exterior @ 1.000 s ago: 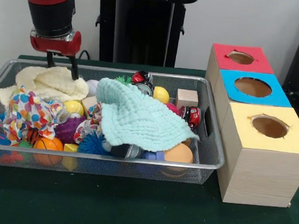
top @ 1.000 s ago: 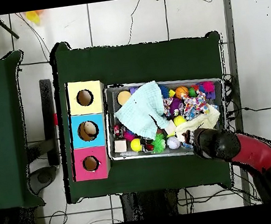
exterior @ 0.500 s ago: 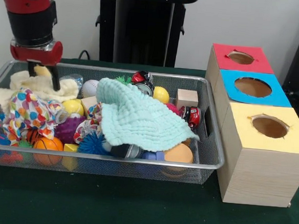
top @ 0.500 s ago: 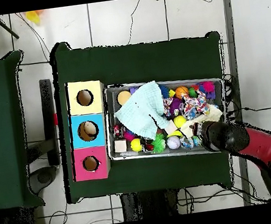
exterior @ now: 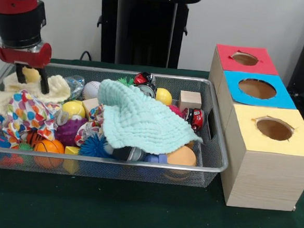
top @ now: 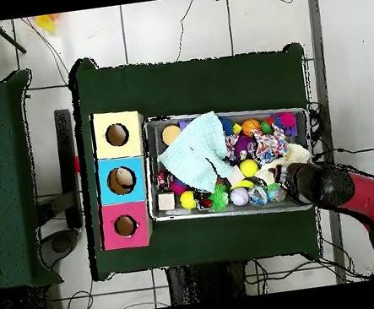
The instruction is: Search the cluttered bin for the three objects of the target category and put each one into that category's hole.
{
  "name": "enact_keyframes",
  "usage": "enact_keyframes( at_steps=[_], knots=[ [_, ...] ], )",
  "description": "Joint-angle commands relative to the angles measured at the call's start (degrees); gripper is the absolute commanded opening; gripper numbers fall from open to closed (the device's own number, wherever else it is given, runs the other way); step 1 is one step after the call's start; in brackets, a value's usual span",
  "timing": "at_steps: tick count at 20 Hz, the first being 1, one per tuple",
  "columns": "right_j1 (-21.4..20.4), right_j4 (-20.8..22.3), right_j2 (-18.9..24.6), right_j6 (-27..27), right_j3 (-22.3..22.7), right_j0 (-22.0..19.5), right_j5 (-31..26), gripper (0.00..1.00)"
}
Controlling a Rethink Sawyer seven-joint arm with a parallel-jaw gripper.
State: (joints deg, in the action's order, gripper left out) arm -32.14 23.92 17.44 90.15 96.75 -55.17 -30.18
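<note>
The wire-mesh bin (exterior: 138,162) holds mixed toys and cloths; it also shows in the overhead view (top: 152,170). A white wrapper with multicolour dots (exterior: 29,115) lies at the bin's left, also seen from overhead (top: 267,144). A second dotted wrapper (exterior: 90,128) pokes out from under the mint waffle cloth (exterior: 141,118). A light-blue and white packet (exterior: 76,82) lies at the back left. My gripper (exterior: 30,79) stands at the bin's far left corner, open, with its fingers down in the cream waffle cloth (exterior: 52,89). From overhead the gripper (top: 294,177) sits at the bin's right end.
Three wooden boxes stand beside the bin, each with a hole on top: red (exterior: 244,59), blue (exterior: 257,89) and yellow (exterior: 274,128). Balls, spiky toys, a wooden cube (exterior: 189,100) and a red toy car (exterior: 196,118) fill the bin. The black pedestal stands behind.
My gripper has moved left along the bin's back edge, dragging the cream cloth with it. This uncovered the light-blue packet.
</note>
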Motion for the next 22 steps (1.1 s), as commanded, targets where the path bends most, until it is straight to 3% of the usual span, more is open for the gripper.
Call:
enact_keyframes(
  at_steps=[1,5,10,16,22],
  knots=[
    [-11.65,-0.08,5.34,-5.49,7.91,1.40,-6.26,1.00],
    [-15.22,-1.84,5.50,-3.71,11.33,2.03,-7.12,1.00],
    [-16.54,-3.34,5.46,-3.14,11.04,3.18,-9.08,1.00],
    [-15.16,-3.61,4.98,-1.28,10.79,4.66,-7.01,1.00],
    [-10.93,-3.32,4.85,-1.41,7.62,5.48,-6.09,1.00]
  ],
)
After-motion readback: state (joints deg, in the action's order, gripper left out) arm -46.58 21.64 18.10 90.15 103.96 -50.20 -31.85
